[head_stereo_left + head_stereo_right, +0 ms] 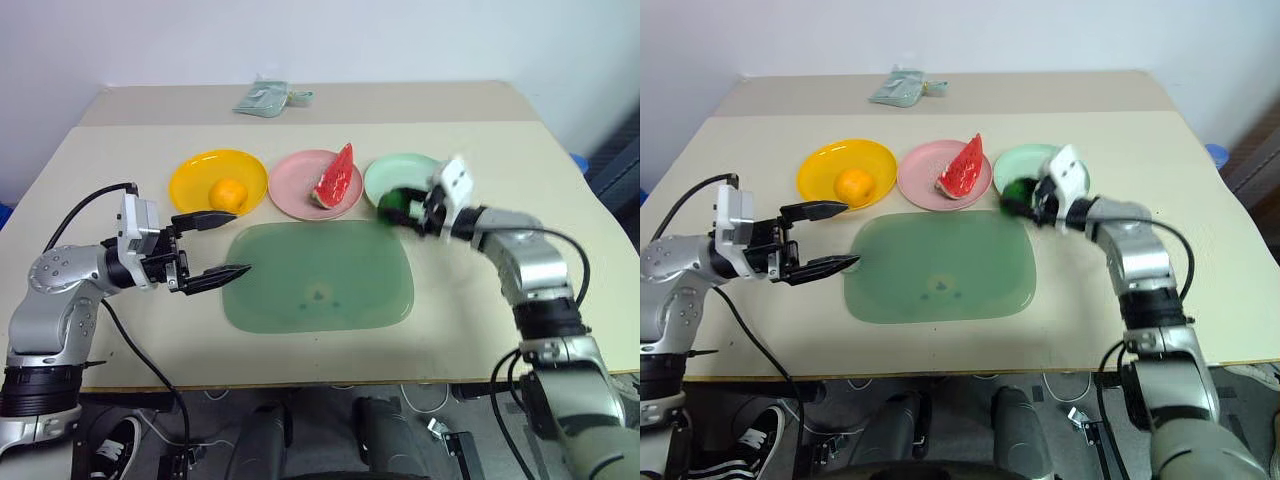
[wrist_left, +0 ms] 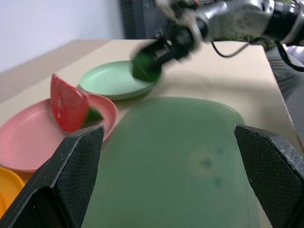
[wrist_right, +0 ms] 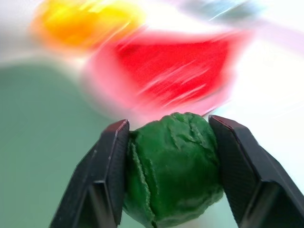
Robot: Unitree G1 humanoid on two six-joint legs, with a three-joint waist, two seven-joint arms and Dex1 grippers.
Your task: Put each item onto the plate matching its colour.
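Nearest, on the left: left gripper [image 1: 214,246], two black fingers spread wide and holding nothing, poised level over the near left edge of the large flat translucent green mat [image 1: 318,277]. Just beyond its fingertips, the round yellow plastic plate [image 1: 192,175], with the round orange toy fruit [image 1: 229,194] already resting on it. Next to that, further to the right of those fingers, the round pink plastic plate [image 1: 297,183], carrying the red watermelon wedge with green rind [image 1: 336,178], leaning up on edge. Two of three items judged sorted.

On the right, further out: right gripper [image 3: 168,142], fingers clamped on either side of the bumpy dark-green toy lump [image 3: 172,167], held off the table. Lump hanging at the near rim of the round pale mint-green plastic plate [image 1: 400,172], just past the mat's far right corner; whether fully over the plate or only at its edge, hard to tell.

Step in hand, as judged: carrying the last item to its matching plate. Next move calls for a little more travel inward past the rim toward the plate's middle, a short descent, then release and a clean withdrawal without nudging the plate.

Farthest, well beyond both grippers: a crumpled pale green packet [image 1: 268,98] at the back of the beige table [image 1: 470,300].
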